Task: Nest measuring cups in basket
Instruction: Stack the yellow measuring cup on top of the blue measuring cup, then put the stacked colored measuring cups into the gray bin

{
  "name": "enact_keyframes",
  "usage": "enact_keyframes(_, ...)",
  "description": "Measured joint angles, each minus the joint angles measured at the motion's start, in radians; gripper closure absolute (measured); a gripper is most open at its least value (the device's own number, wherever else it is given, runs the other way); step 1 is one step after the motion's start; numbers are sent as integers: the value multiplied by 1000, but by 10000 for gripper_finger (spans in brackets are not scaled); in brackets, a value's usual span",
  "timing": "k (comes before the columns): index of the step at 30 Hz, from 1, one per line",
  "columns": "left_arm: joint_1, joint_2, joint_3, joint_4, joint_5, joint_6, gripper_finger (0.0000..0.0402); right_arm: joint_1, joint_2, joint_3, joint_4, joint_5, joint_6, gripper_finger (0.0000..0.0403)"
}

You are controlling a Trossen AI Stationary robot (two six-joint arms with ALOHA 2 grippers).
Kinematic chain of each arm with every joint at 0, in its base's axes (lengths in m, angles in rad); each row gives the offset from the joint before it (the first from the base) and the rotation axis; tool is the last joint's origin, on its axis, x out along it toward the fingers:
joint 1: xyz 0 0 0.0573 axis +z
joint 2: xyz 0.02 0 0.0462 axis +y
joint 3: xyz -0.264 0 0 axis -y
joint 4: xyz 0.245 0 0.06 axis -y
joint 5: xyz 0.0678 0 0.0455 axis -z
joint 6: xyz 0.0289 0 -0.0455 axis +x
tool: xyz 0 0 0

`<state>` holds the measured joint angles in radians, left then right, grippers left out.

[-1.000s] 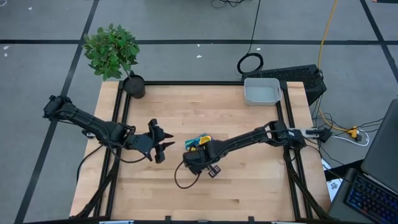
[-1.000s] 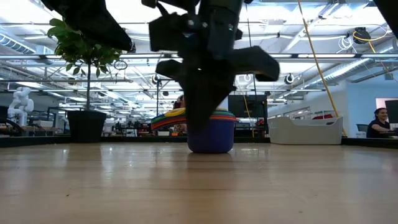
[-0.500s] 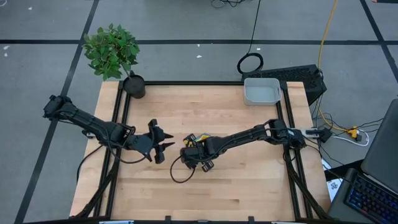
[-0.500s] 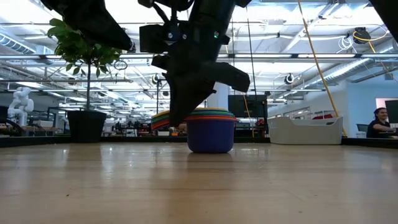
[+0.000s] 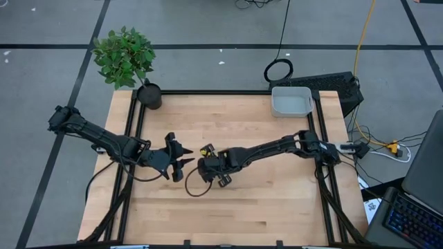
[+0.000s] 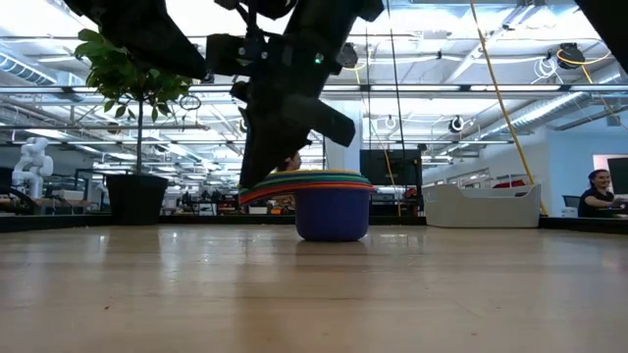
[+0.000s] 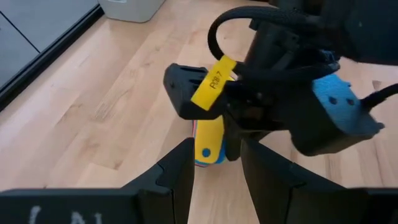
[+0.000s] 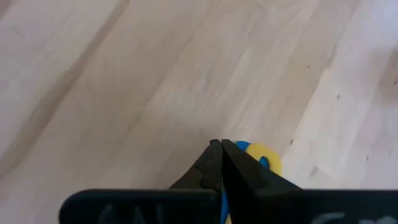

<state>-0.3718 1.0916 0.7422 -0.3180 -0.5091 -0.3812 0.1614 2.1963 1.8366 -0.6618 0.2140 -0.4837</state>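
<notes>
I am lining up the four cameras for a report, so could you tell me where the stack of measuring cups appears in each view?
High view: hidden under the right gripper at table centre.
Low view: the stack of measuring cups stands at centre on the table.
Left wrist view: the yellow handle and some blue and red edges show, behind the arm.
Right wrist view: yellow and blue peek past the shut fingers.
Shared landmark: the grey basket, also in the low and left wrist views.

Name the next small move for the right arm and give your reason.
Probably open the right gripper a little. The right gripper is shut but empty above the handles of the measuring cups, which are nested and standing on the table, while the basket sits at the far right corner. The left gripper waits open beside it.
</notes>
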Motion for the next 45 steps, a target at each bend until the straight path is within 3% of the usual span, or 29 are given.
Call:
enact_keyframes(6, -11, 0, 0, 0, 0, -5, 266, -18, 0, 0, -4, 69, -1, 403)
enact_keyframes(16, -14, 0, 0, -22, -17, 11, 266, 51, -44, -1, -75, 72, 89, 403)
enact_keyframes(24, 15, 0, -1, -48, -41, 5, 266, 111, -106, -1, -241, 128, 271, 403)
enact_keyframes(30, 27, 11, -1, -48, -34, 30, 266, 116, -164, -12, -434, 127, 563, 403)
enact_keyframes(35, 36, 28, -1, -52, 12, 43, 257, 132, -269, -196, -460, 156, 821, 399)
enact_keyframes(45, 112, 101, 21, 7, 101, 116, 214, 154, -611, -798, -224, 149, 1208, 344)
